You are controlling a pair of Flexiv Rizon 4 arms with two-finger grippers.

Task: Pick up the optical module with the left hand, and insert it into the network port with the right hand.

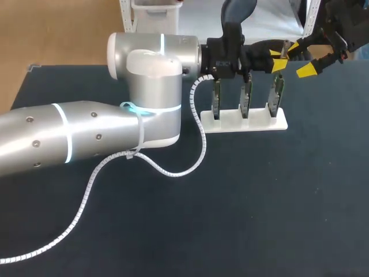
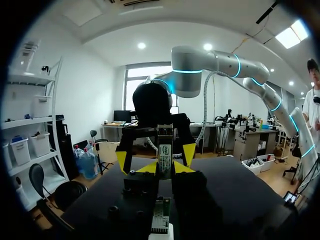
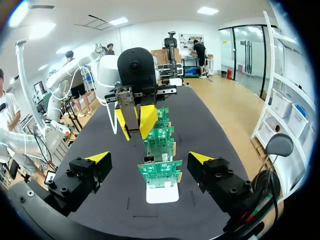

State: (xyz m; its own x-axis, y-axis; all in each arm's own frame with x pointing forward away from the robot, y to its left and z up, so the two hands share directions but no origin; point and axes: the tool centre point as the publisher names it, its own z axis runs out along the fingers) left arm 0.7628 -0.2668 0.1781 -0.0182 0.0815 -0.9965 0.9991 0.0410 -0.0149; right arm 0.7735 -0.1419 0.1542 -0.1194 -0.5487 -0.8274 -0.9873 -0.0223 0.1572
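**While the slim metal optical module (image 2: pixel 165 156) sits clamped in the left gripper (image 2: pixel 165 169), handover to the right is pending**

Finding: the optical module is pinched from two sides by the left gripper's yellow-tipped fingers. Its free end projects upward, near the right gripper (image 3: pixel 149 159), whose fingers are spread wide and hold nothing.

Assessment: the step in hand appears to be the transfer. The right gripper should close squarely on the module's long flat sides, leaving enough body clear to enter the network port. The left should let go only once that hold is firm.

Position: the module lies ahead of the right gripper's open fingers, roughly in line with their gap, near but untouched. Its end has not yet entered the gap. Below it, three green circuit boards (image 3: pixel 161 170) stand in a white slotted rack (image 1: pixel 245 122) on the dark table (image 1: pixel 259 202). The port itself is too small to make out.
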